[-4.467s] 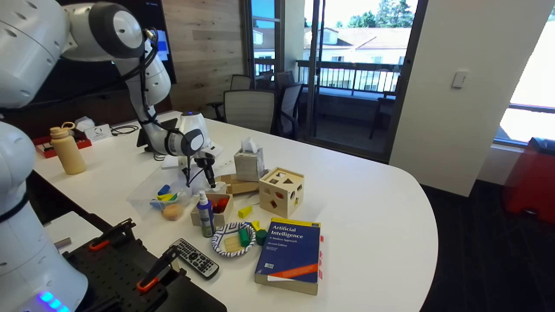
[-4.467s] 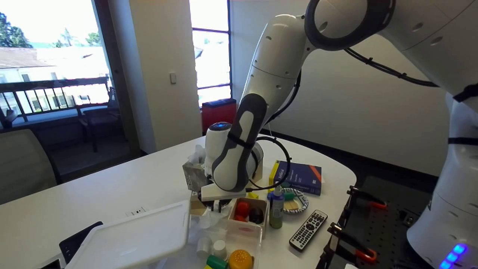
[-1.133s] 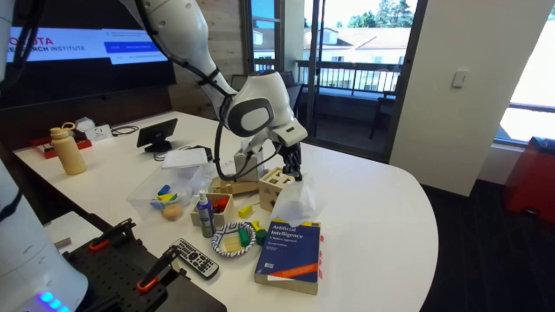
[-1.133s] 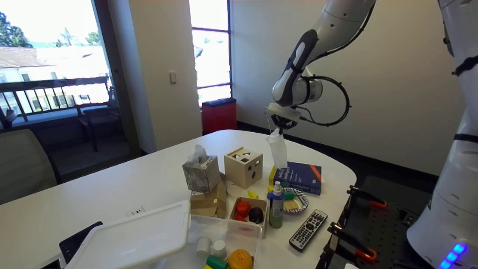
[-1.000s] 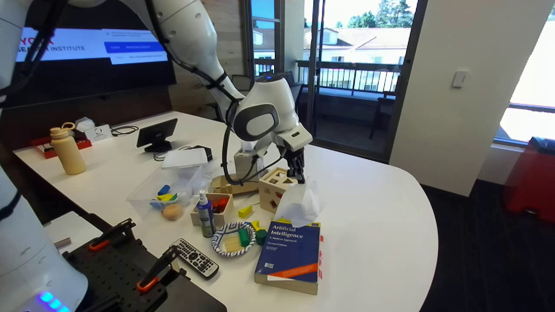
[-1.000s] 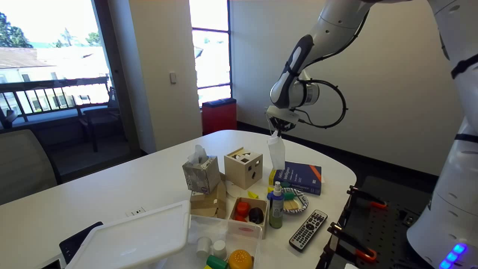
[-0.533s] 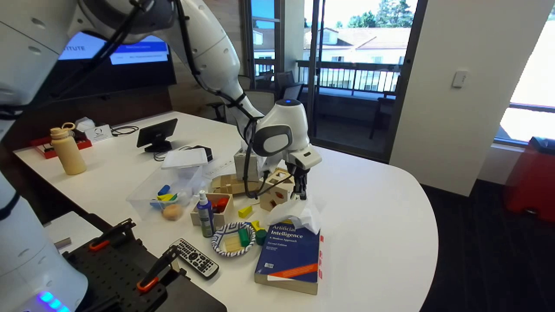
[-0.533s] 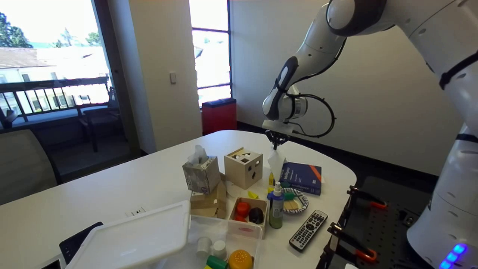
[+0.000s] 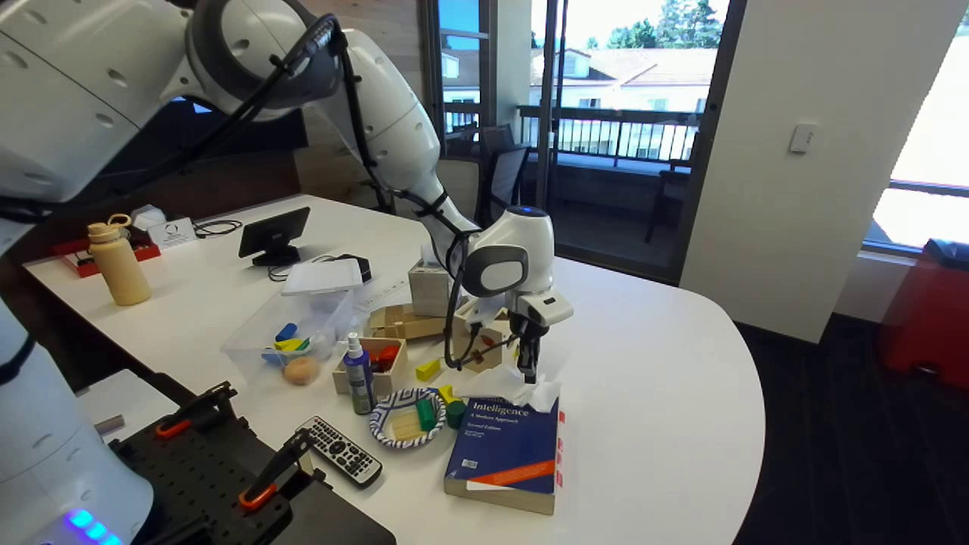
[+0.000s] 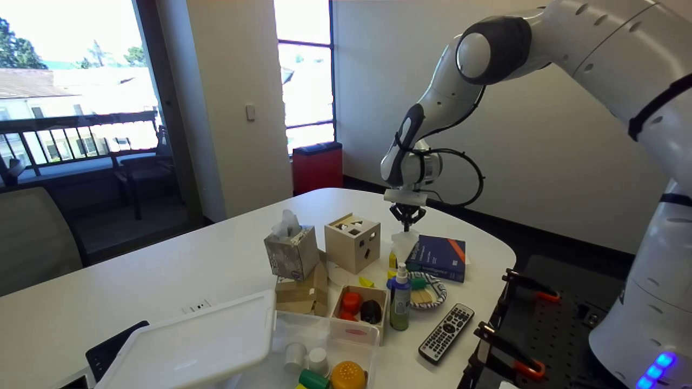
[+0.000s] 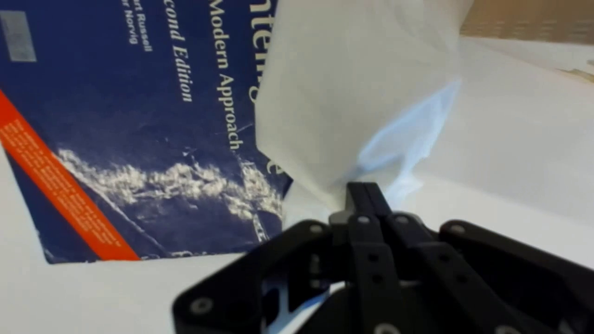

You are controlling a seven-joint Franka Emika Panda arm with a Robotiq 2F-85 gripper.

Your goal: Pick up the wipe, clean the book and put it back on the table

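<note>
We read this as the clean step, right at its start: wipe (image 11: 352, 93) held, the actual stroke likely still to come. Gripper (image 11: 364, 186): jaws fully together, pinching part of the wipe, nothing else held. Book (image 9: 501, 448) lies flat, cover up, on the near part of the table (image 9: 658, 378) in an exterior view, right of the remote (image 9: 342, 452). Wipe drapes over the book's far end there, down to the title (image 9: 500, 409); in the wrist view it hides the right end of the cover. Gripper's end looks about at that edge or just beyond; we can't tell whether the wipe is pressed or only hanging on the cover.

Next move calls for: bring it nearer, over the cover, down a touch, then drag toward the end with the red strip (image 9: 517, 474), light pressure, grip kept. Risk as we see it: wipe bunching up, or bare gripper scraping the cover. Release onto the table only after that.

Vs a second ago: gripper is lower; wipe hung nearly straight then, now it's crumpled across the far end, and the title's top line, readable then, is mostly covered. Book hasn't moved.
</note>
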